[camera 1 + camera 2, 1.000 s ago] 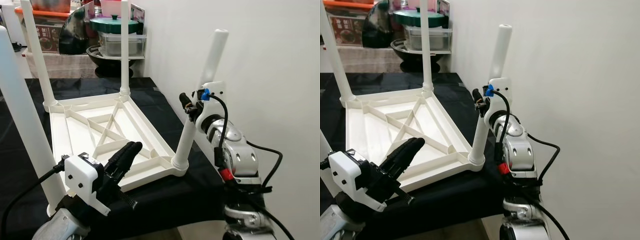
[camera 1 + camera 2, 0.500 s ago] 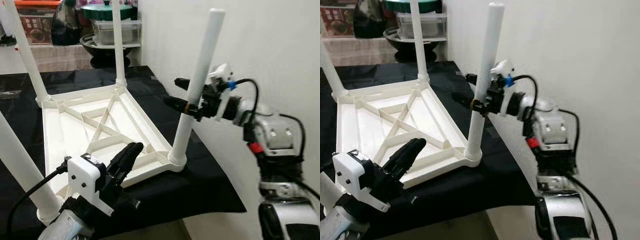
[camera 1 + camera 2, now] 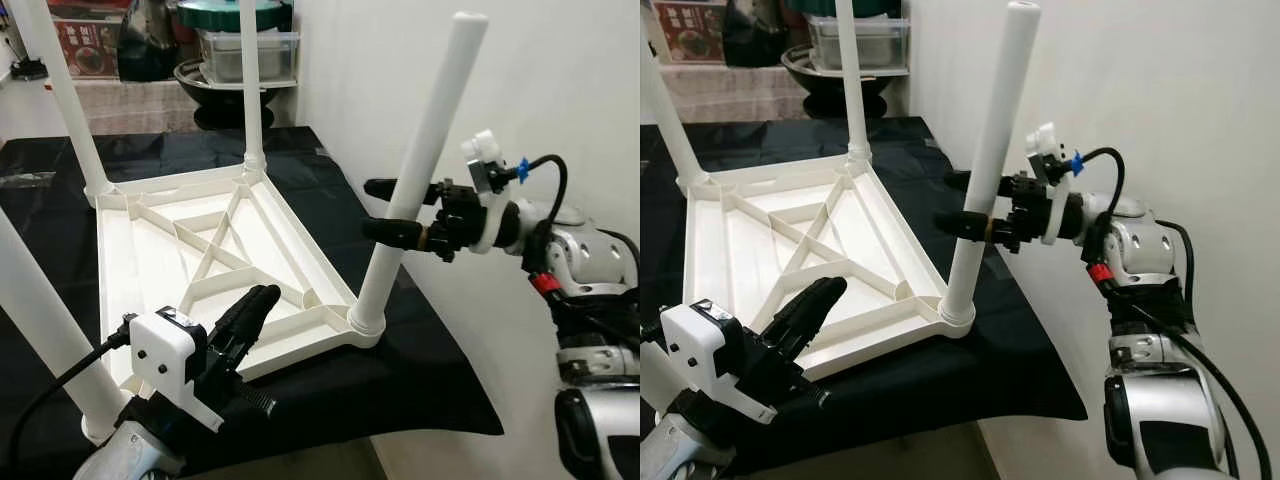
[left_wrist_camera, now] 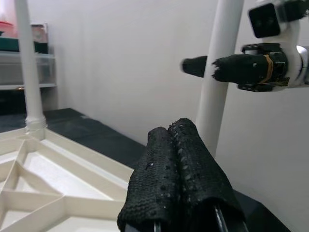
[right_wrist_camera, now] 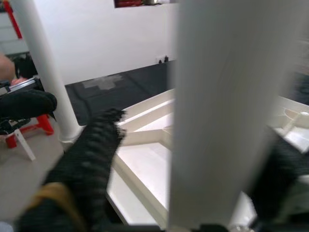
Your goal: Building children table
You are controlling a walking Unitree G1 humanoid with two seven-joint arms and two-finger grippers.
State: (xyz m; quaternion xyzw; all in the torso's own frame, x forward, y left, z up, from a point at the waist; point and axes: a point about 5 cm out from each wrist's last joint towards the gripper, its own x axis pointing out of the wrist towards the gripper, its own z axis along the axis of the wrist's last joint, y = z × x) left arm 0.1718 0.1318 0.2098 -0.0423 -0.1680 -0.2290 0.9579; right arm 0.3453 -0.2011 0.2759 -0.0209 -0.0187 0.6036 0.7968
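Observation:
An upside-down white children's table (image 3: 160, 250) lies on a black cloth, its legs pointing up. My right gripper (image 3: 372, 208) reaches in from the right at the middle of the near right leg (image 3: 430, 150). It is open, with one black finger on each side of the leg. In the right wrist view the leg (image 5: 217, 121) stands between the fingers (image 5: 87, 159), with a gap on one side. My left gripper (image 3: 262, 298) is shut and empty, hovering over the table's near rim. The left wrist view shows its fingertips (image 4: 178, 169) pressed together.
The near left leg (image 3: 40, 320) rises beside my left arm, and two far legs (image 3: 60, 100) (image 3: 250, 80) stand at the back. A shelf with pots and containers (image 3: 240, 50) is behind. A white wall (image 3: 560, 80) is close on the right. The cloth edge (image 3: 450, 400) is near.
My right arm has swung out to the right of the near right leg, so its fingers now straddle the leg level from the side. The view has shifted a little. My left gripper stays put.

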